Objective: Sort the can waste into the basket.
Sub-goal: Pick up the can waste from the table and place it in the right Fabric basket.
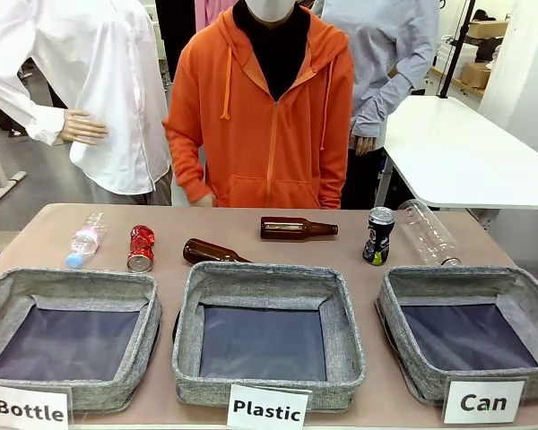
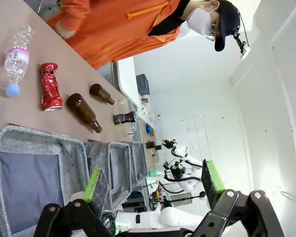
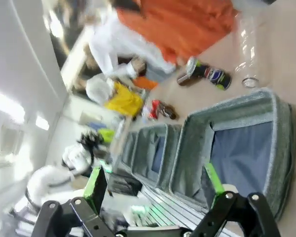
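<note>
Front view: the Can basket (image 1: 396, 327) sits at the right end of a row of three grey baskets on the counter (image 1: 36, 228), with its white label at the near rim. The black can (image 1: 378, 236) stands upright just behind the Can basket's far left corner. A clear plastic bottle (image 1: 428, 232) lies just behind the same far rim, to the right of the black can. The red can (image 1: 141, 248), crushed, lies well to the left of the Can basket, past the Plastic basket (image 1: 186, 331). Two brown bottles (image 1: 298, 228) (image 1: 213, 252) lie between the red can and the black can. A person in an orange hoodie (image 1: 264, 107) stands across the counter from the Plastic basket. Left wrist view: the left hand (image 2: 153, 181) has its fingers apart, with nothing between them. The Can basket (image 2: 139, 163) is the farthest of the three baskets; the black can (image 2: 124, 118) is near its far side and the red can (image 2: 50, 86) is well away from it. Right wrist view: the right hand (image 3: 154, 180) has its fingers apart and holds nothing. It is off to the right of the Can basket (image 3: 281, 128). The black can (image 3: 209, 73) stands just beyond the basket's far rim.
</note>
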Controlling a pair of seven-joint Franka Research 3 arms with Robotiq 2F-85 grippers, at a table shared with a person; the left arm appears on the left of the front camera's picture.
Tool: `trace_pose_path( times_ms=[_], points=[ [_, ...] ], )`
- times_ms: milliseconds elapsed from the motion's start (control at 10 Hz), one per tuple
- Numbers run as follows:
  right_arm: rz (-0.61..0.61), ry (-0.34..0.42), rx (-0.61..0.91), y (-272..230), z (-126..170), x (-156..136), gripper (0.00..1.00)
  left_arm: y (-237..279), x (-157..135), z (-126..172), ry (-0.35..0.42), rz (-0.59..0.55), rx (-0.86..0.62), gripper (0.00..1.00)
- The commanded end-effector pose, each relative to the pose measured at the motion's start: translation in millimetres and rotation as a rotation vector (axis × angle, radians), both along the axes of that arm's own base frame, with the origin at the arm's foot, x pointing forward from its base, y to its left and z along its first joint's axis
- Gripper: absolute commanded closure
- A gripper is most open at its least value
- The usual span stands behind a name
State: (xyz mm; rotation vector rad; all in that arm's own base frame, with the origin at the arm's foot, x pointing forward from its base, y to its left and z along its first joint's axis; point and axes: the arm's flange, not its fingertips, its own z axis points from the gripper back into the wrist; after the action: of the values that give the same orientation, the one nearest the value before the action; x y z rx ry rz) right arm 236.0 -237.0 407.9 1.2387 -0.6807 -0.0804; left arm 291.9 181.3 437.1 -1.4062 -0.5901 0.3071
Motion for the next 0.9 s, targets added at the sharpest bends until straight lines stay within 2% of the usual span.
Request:
trace_pose_path(
  times_ms=[0, 100, 300, 400, 600, 700, 800],
  points=[
    [0.134, -0.099, -0.298, 41, 31, 32, 0.0, 2, 0, 0, -0.025, -0.006, 0.004, 0.0],
    [0.179, -0.186, -0.499, 70, 44, 56, 0.0, 2, 0, 0, -0.025, -0.006, 0.004, 0.0],
    [0.287, -0.295, -0.768, 113, 44, 88, 0.0, 2, 0, 0, -0.025, -0.006, 0.004, 0.0],
    [0.343, -0.371, -0.836, 136, 42, 100, 0.0, 2, 0, 0, -0.025, -0.006, 0.004, 0.0],
    [0.324, -0.469, -0.96, 167, 42, 108, 0.0, 2, 0, 0, -0.025, -0.006, 0.004, 0.0],
    [0.316, -0.406, -0.957, 169, 45, 95, 0.0, 2, 0, 0, -0.025, -0.006, 0.004, 0.0],
    [0.391, -0.399, -0.906, 162, 62, 115, 0.0, 2, 0, 0, -0.025, -0.006, 0.004, 0.0]
  ],
)
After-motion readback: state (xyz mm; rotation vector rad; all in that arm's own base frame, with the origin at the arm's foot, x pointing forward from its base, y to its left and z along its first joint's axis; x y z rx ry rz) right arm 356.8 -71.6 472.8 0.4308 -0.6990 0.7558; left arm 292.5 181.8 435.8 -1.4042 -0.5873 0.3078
